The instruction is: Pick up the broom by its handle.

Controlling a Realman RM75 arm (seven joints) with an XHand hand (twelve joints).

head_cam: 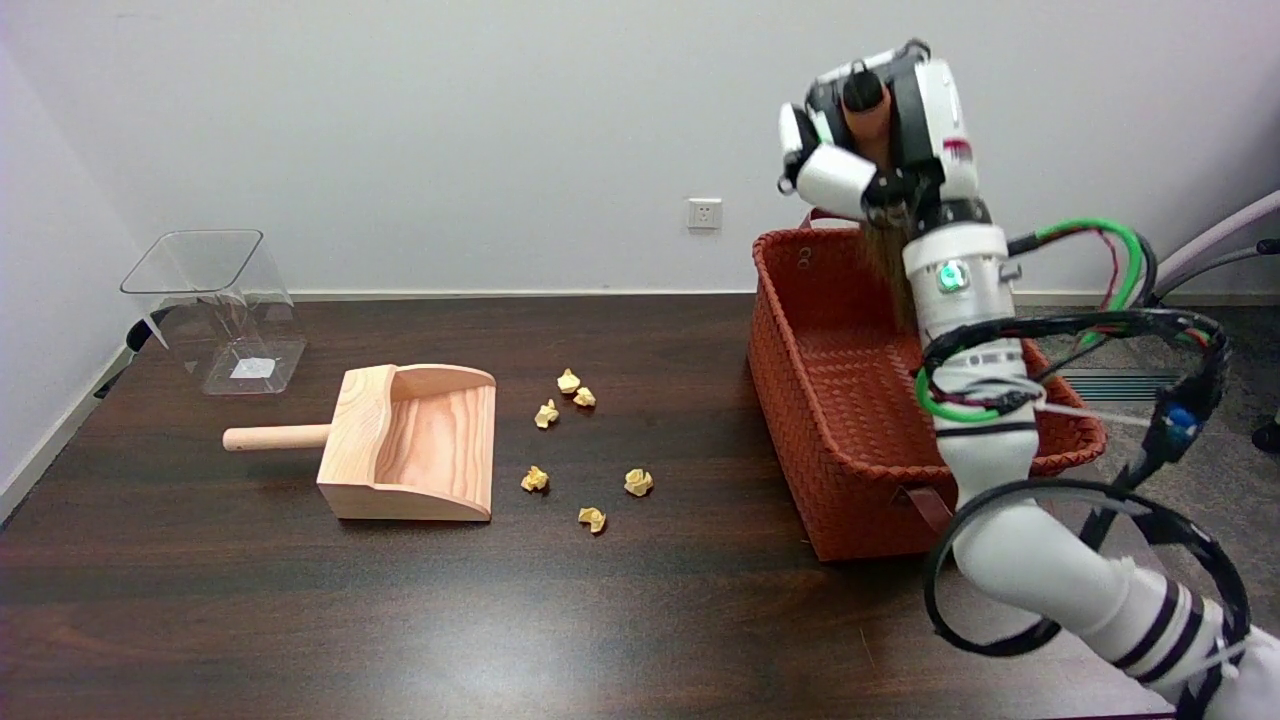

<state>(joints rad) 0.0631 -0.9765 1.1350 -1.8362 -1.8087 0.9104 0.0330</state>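
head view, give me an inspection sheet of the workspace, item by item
surface: dark brown wooden table, glossy, with light glare near the front.
job's things: small broom with orange-brown handle and brown bristles, held raised above the woven red-brown basket.
clutter: light wooden dustpan with round handle; six crumpled yellow paper scraps scattered beside it; clear plastic bin at the far left.
grippers: black-and-white right hand grips the broom's handle, bristles hanging down.
cables: green and black cables loop around the right arm.
surroundings: white wall with socket; chair parts at the right edge.
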